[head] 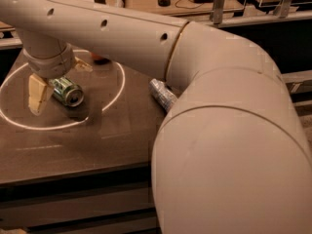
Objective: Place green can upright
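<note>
The arm's pale, bulky elbow (229, 145) fills the near right side and hides that part of the scene. Beneath it lies a dark wood-grain tabletop (97, 140), its front edge running across the lower left. A thin white ring (29, 126) is marked on the left half of the surface.

Inside the ring, the green can (68, 91) lies on its side, its silver end turned toward the camera and to the right. The claw (43, 94) hangs from the wrist at the far left, low over the tabletop and just beside the can's left side. It is fully open, and does not have hold of the can.

Outside the ring, a silver can (162, 92) also lies on its side, partly hidden by the arm. Further back, a small reddish thing (100, 60) peeks out below the forearm.

Beyond the tabletop runs a lighter wooden bench (141, 4) strewn with small items, with metal posts (219, 1) at the upper right.
</note>
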Tool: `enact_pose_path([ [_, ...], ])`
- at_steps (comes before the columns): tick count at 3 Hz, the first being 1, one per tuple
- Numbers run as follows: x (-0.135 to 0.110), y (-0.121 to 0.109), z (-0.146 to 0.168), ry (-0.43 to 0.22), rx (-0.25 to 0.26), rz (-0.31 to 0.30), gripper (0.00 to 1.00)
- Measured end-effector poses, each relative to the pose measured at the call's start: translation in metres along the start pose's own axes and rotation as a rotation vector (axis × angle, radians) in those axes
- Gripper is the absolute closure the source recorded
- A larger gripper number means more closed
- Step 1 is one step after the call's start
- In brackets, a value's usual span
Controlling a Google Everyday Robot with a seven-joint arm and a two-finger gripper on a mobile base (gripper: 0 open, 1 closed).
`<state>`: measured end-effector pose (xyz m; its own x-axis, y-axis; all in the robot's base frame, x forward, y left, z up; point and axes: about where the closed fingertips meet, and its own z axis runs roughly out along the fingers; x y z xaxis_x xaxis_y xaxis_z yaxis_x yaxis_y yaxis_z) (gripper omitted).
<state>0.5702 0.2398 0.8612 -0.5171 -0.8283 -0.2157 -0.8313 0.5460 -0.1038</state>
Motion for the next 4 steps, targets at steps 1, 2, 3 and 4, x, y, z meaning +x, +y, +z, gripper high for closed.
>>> enact_pose_path([
  [1,-0.003,0.006,0.017,0.023,-0.015,0.001,0.0],
  [2,0.0,0.007,0.029,0.065,0.01,0.025,0.0],
  [3,0.012,-0.001,0.03,0.1,0.052,0.08,0.01],
  [4,0.017,-0.01,0.023,0.109,0.073,0.107,0.23],
])
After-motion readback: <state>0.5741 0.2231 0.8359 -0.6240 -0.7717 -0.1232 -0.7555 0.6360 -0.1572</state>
